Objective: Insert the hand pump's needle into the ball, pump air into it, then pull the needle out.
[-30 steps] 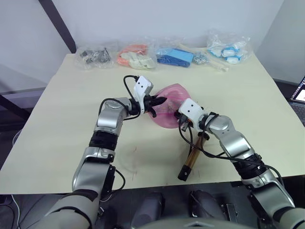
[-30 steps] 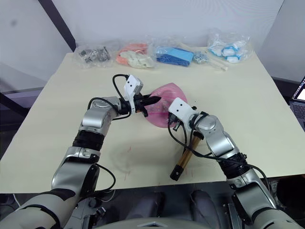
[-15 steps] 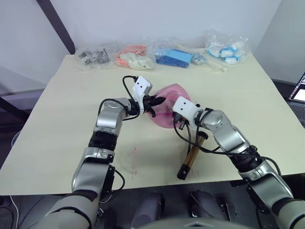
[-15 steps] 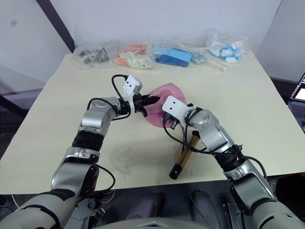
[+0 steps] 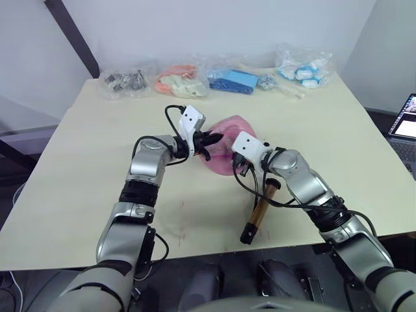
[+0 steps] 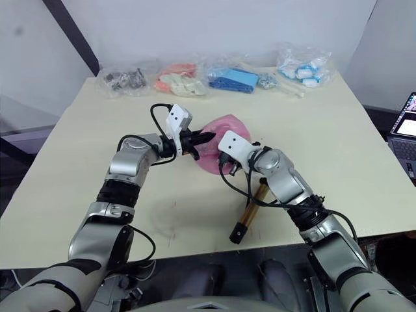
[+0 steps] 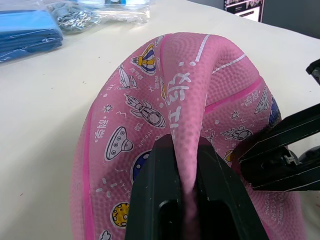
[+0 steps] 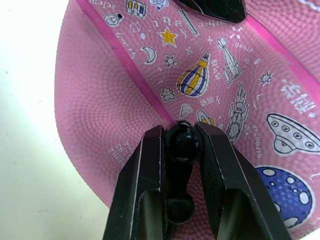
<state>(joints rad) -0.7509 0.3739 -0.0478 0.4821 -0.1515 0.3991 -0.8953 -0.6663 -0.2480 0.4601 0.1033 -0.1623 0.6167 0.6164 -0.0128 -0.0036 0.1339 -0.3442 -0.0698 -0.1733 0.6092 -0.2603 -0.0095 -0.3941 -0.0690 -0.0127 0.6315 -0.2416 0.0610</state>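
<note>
The pink ball [image 5: 226, 155] lies limp and partly collapsed at the middle of the table. My left gripper [image 7: 187, 165] is shut on a raised fold of the ball's skin. On the ball's near right side, my right gripper [image 8: 182, 145] is shut on the small black fitting of the needle and holds it against the rubber beside a dark pink seam. The pin itself is hidden behind the fitting. The hand pump [image 5: 261, 207] lies flat on the table below my right wrist, with its black handle toward the front edge.
Several plastic bags line the table's far edge: dark metal parts [image 5: 123, 81], orange and white pieces [image 5: 175, 82], blue pieces [image 5: 233, 81], white and blue pieces [image 5: 302, 68]. A laptop [image 5: 406, 123] stands off the table at the right. The pump's handle is close to the front edge.
My right gripper has moved left and closer against the ball with the fitting. The left gripper keeps its hold on the fold. The camera has shifted slightly.
</note>
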